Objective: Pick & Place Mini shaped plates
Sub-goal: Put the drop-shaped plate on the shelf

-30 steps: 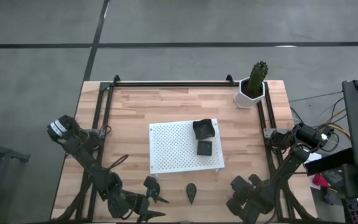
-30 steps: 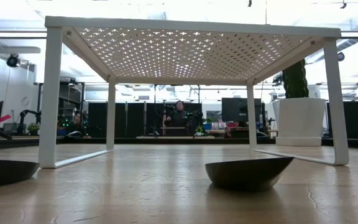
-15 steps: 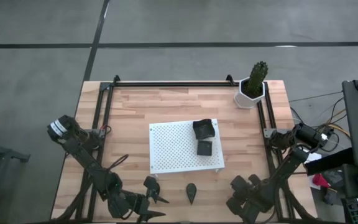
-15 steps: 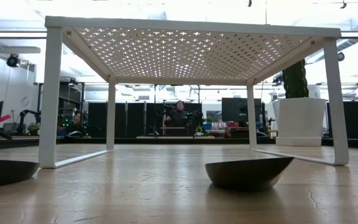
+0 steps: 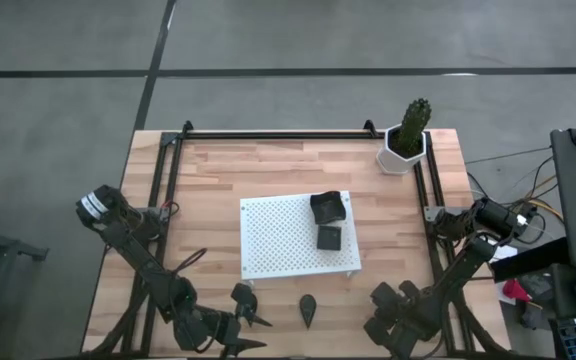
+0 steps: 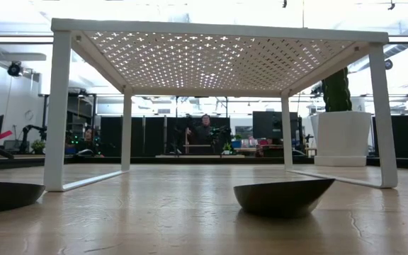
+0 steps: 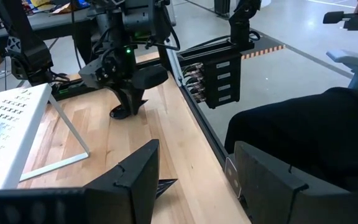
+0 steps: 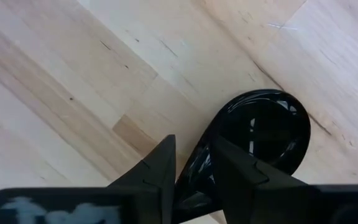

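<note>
Two square black plates (image 5: 328, 207) (image 5: 329, 237) lie on top of the white perforated board (image 5: 278, 240). A teardrop plate (image 5: 309, 310) lies on the wood in front of the board and also shows in the low view (image 6: 282, 197). Another dark dish (image 6: 6, 195) sits at the low view's left edge. My right gripper (image 5: 383, 322), near the table's near edge on the right, is closing on a glossy black teardrop plate (image 8: 260, 140). My left gripper (image 7: 194, 180), near the near edge on the left (image 5: 258, 333), is open and empty. My right gripper has the teardrop plate's pointed end (image 8: 194, 165) between its two fingers. It comes from above, pointing down. The plate's round end reaches away from the fingers, hollow side up. It seems to lie on the wood; I see no gap under it.
A white hexagonal pot with a cactus (image 5: 405, 140) stands at the table's far right corner. Black rails (image 5: 168, 190) run along the left, far and right sides. The board stands on thin legs (image 6: 57, 120) with open space beneath it. There is bare wood at the far left.
</note>
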Robot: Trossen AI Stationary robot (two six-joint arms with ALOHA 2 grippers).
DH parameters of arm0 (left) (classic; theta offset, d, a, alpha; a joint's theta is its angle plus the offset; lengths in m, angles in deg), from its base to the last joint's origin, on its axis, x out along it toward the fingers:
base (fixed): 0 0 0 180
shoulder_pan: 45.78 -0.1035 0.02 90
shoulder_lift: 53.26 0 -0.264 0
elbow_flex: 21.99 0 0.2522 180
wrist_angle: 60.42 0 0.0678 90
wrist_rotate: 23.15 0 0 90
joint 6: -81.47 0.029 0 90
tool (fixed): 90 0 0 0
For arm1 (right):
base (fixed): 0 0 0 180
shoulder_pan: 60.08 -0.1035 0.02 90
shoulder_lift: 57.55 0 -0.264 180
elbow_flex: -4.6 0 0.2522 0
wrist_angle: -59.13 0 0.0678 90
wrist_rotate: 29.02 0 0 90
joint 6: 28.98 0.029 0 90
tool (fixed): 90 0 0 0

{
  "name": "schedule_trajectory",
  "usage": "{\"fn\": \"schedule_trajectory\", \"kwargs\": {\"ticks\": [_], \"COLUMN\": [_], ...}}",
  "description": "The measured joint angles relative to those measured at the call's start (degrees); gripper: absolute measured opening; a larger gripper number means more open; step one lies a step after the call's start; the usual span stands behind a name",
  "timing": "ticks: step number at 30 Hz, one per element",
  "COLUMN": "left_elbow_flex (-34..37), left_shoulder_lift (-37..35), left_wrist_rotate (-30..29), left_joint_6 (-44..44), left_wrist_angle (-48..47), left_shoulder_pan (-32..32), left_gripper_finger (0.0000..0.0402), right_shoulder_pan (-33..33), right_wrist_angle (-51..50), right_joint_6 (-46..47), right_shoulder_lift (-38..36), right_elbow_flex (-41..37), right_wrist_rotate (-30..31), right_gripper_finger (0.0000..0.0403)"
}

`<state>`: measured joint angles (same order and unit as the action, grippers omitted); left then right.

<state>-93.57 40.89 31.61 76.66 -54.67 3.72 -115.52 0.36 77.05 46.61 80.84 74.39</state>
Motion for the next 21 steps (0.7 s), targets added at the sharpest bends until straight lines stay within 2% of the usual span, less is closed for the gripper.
{"fn": "schedule_trajectory", "kwargs": {"ticks": [10, 17, 21], "left_elbow_flex": [0.0, 0.0, 0.0], "left_shoulder_lift": [0.0, 0.0, 0.0], "left_wrist_rotate": [0.0, 0.0, 0.0], "left_joint_6": [0.0, 0.0, 0.0], "left_wrist_angle": [0.0, 0.0, 0.0], "left_shoulder_pan": [0.0, 0.0, 0.0], "left_gripper_finger": [0.0202, 0.0202, 0.0202], "right_shoulder_pan": [0.0, 0.0, -0.1], "right_wrist_angle": [-0.8, -1.2, -1.3], "right_joint_6": [-0.9, -2.8, -7.6], "right_shoulder_lift": [0.0, 0.0, 0.0], "right_elbow_flex": [0.0, 1.2, 3.6], "right_wrist_rotate": [0.0, 0.0, 1.7], "right_gripper_finger": [0.0014, 0.0009, 0.0008]}}
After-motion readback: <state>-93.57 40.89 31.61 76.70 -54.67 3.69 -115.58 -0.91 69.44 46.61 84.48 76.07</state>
